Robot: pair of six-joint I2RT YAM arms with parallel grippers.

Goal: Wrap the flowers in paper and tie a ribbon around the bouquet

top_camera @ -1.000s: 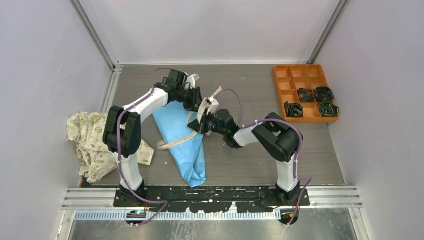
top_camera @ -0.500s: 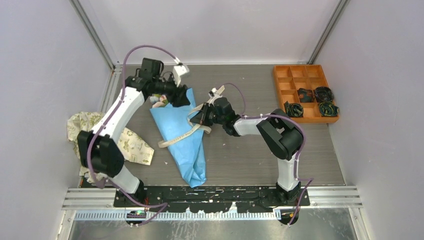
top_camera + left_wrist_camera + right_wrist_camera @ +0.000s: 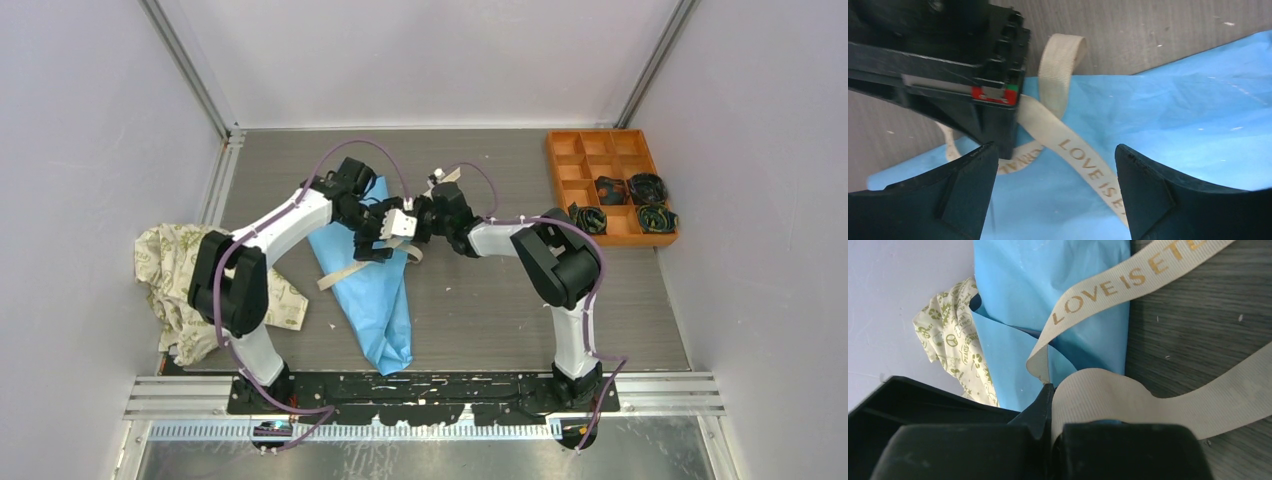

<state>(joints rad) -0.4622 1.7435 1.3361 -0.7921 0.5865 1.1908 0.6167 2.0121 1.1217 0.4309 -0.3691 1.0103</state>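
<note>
Blue paper cone (image 3: 380,300) lying flat, beige lettered ribbon (image 3: 1083,162) draped across

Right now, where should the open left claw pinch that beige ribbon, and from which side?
Probably the printed stretch of the ribbon just past the right gripper, which is shut on it. Come from above, left gripper open astride it: it lies flat across the paper, so the fingers meet its edges.

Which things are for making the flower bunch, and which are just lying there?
For the job:
bouquet
ribbon

Just lying about:
cloth
tray
coils in the tray
</note>
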